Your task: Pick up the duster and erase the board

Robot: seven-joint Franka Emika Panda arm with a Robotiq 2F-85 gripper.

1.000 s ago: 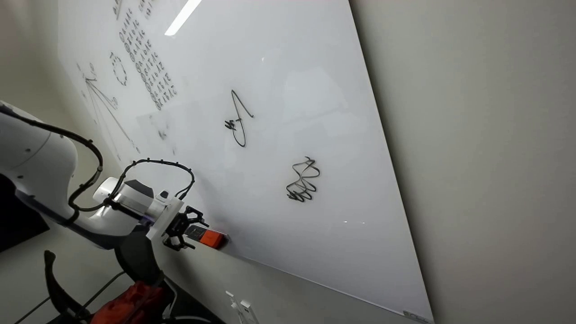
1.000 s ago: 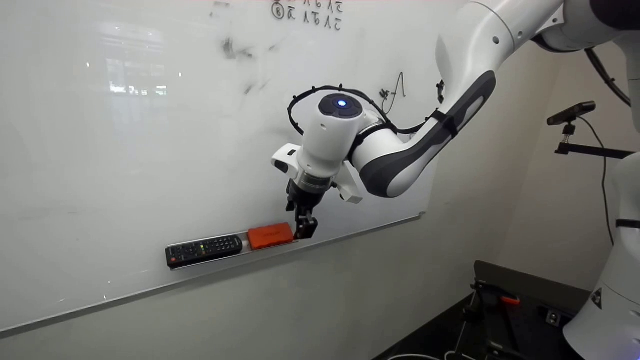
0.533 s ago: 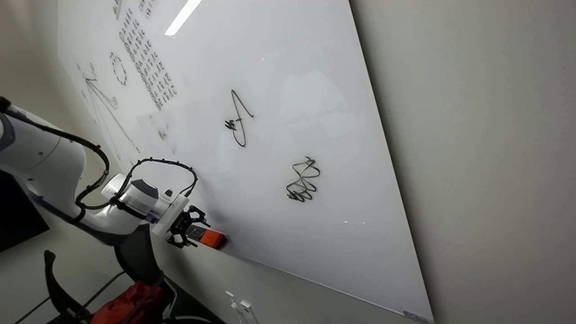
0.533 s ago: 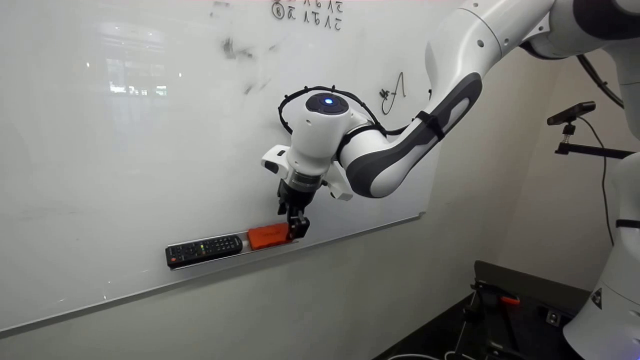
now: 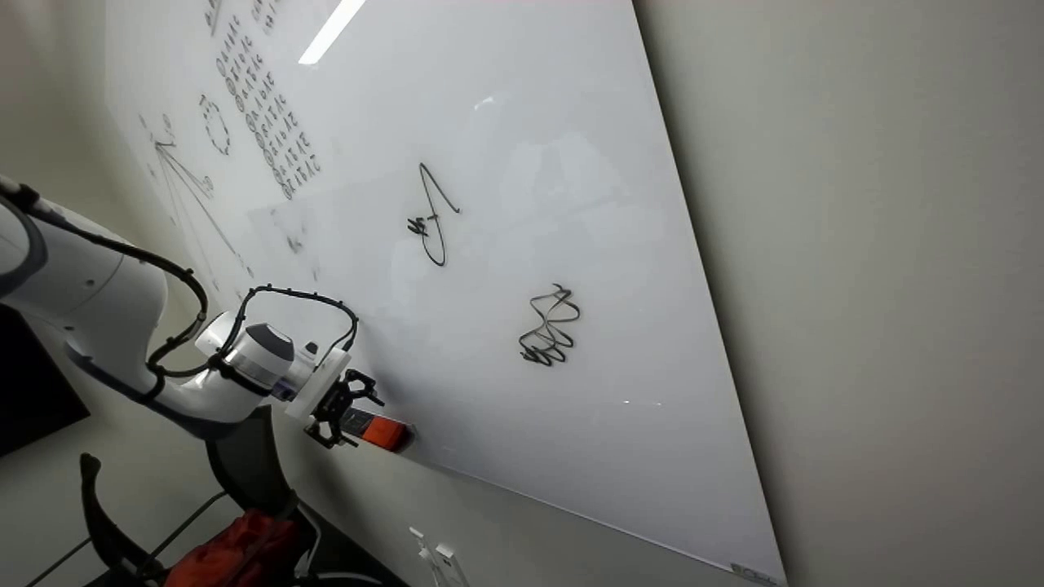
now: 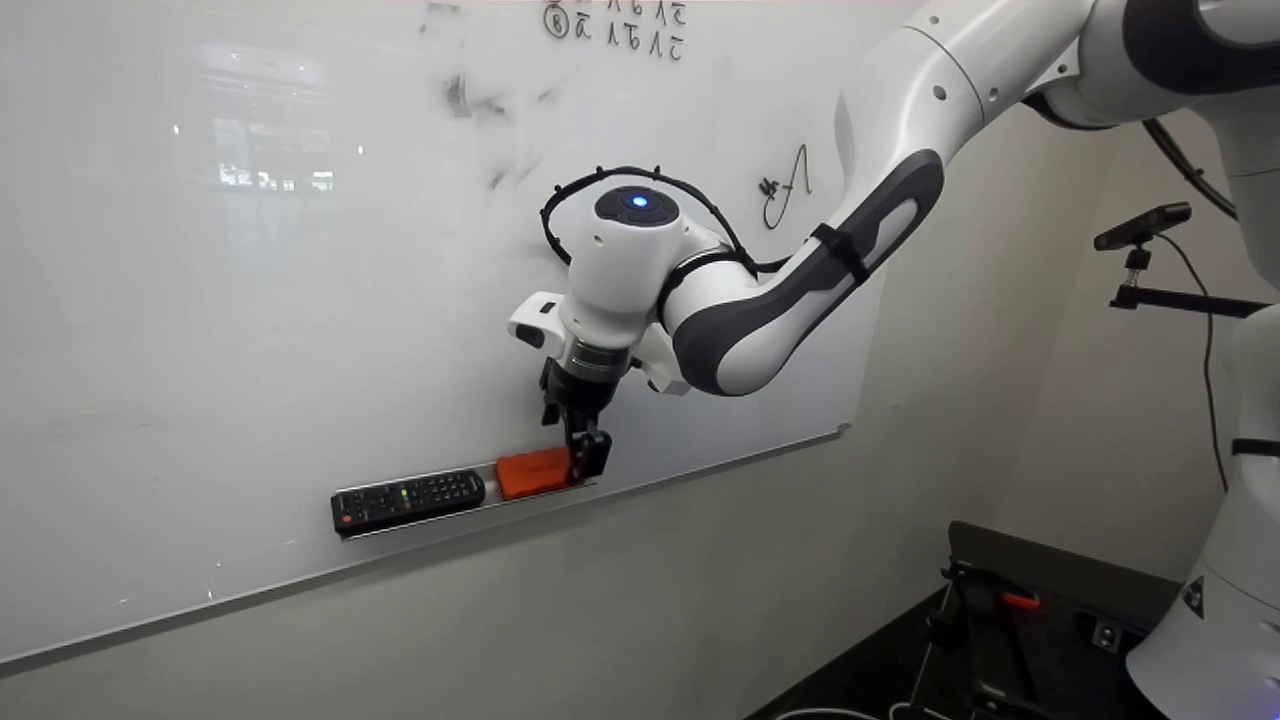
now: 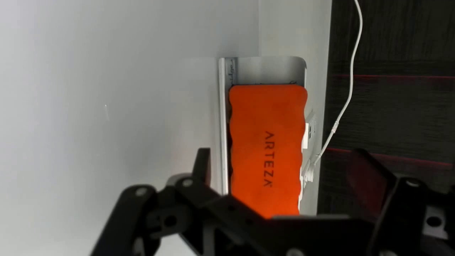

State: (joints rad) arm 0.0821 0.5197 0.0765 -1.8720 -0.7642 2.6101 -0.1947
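Duster point(image 7: 261, 117): we see it lying in the tray point(image 7: 270, 69) on the lower part of the board point(image 5: 620, 244), lettered side up, just beside the remote point(image 6: 410, 500), not yet lifted.
Gripper point(image 7: 285, 170): its jaws stand wide with nothing held; in the wrist view the duster shows between them, one finger to the board side, one to the room side.
Duster's body: we judge it light and a little squashy, so a firm squeeze should not hurt it.
Wavy long edges: these should help us against slipping; we would close across the narrow width, near the middle.
Board side: the gap looks tight (we cannot tell whether the fingertip touches the board), and that finger may scrape going down.
Underside: hidden from us, probably the soft wiping face, best left clear.
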